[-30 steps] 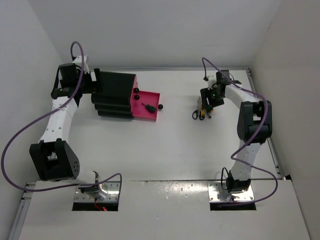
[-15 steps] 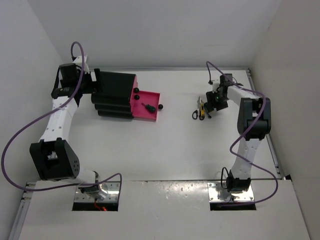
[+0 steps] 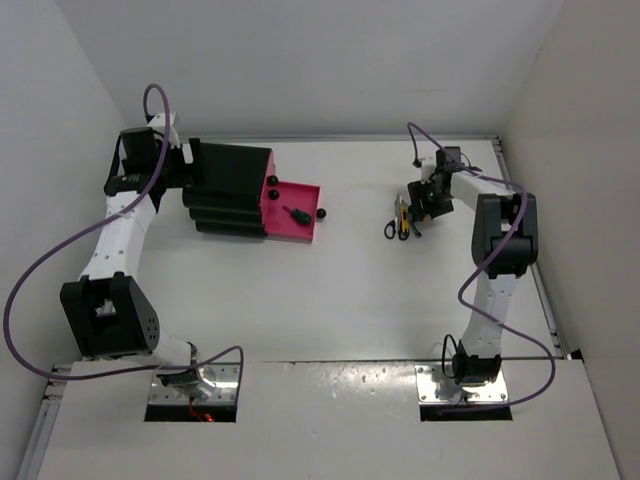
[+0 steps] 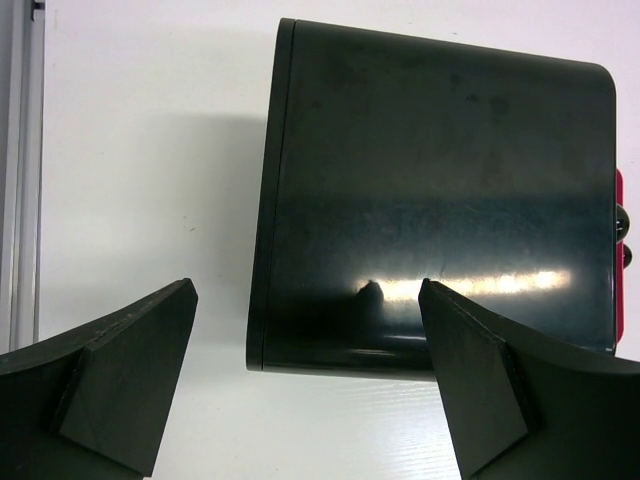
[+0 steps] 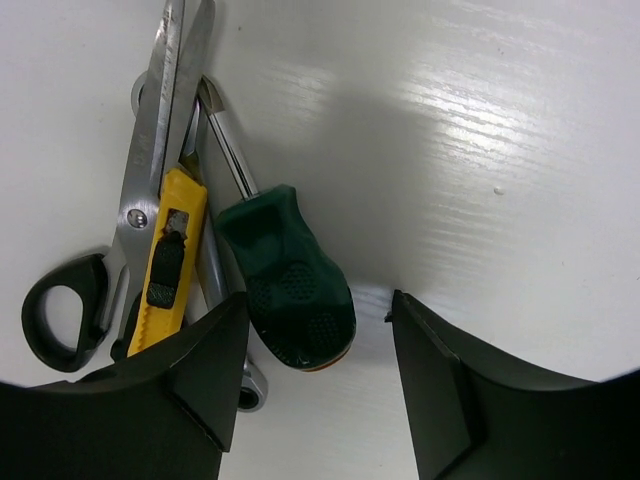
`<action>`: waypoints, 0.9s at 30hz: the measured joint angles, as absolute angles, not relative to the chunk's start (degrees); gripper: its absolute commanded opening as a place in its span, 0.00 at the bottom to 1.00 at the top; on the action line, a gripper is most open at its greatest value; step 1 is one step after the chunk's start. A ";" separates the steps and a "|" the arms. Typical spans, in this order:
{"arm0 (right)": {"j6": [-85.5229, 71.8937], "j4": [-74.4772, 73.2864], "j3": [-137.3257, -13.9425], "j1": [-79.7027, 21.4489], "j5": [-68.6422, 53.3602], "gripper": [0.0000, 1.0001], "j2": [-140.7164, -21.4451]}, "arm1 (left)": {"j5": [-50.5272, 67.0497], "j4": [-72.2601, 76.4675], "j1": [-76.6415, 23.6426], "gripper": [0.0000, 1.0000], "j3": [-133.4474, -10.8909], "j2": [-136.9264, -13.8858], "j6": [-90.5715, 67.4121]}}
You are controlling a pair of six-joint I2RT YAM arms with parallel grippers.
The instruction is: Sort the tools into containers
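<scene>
- Runs the left arm (image 3: 115, 240) from its near base up the left side of the table, wrist turned rightward at the far end.
- Holds the left gripper (image 4: 305, 300) just behind the black cabinet (image 4: 430, 190), jaws spread wide over its rear edge and gripping nothing.
- Shows one pink drawer (image 3: 305, 195) pulled out to the right of the cabinet, with the stubby green-handled screwdriver (image 3: 297, 214) lying inside and the other two drawers shut.
- Bends the right arm (image 3: 490, 300) at a high elbow on the right, forearm angled left toward the far edge.
- Points the right gripper (image 5: 318, 300) down at the tool pile on the far right, jaws partly open astride the butt of the green-and-yellow-handled screwdriver (image 5: 285, 270).
- Leaves bare table between that handle and the right finger. Cannot tell contact on the left finger's side. Clamps nothing.
- Finds the black-handled scissors (image 5: 135, 215), slim yellow-and-black tool (image 5: 170, 250) and thin silver rod (image 5: 210, 268) bunched just left of that screwdriver, overlapping one another.
</scene>
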State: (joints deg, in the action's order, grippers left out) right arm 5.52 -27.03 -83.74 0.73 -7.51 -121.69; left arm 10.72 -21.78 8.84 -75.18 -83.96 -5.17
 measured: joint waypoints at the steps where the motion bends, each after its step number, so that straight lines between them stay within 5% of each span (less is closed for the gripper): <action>1: 5.74 -27.00 -83.83 0.62 -7.46 0.59 -121.73 | 10.72 -21.78 8.84 1.00 -75.18 -84.01 -5.19; 5: 6.92 -26.52 -84.18 0.62 -7.46 0.52 -122.04 | 10.72 -21.78 8.84 1.00 -75.18 -84.47 -5.19; 13: 8.51 -25.80 -84.62 0.62 -8.51 0.12 -122.48 | 10.72 -21.80 8.84 1.00 -75.18 -85.08 -5.19; 27: 4.80 -28.97 -79.77 -2.96 -20.69 0.09 -102.94 | 10.76 -21.78 8.84 1.00 -75.22 -85.56 -5.19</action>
State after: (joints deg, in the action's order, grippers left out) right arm 4.80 -28.97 -79.77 -2.96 -20.69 -102.94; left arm 10.76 -21.78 8.84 -75.22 -85.56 -5.19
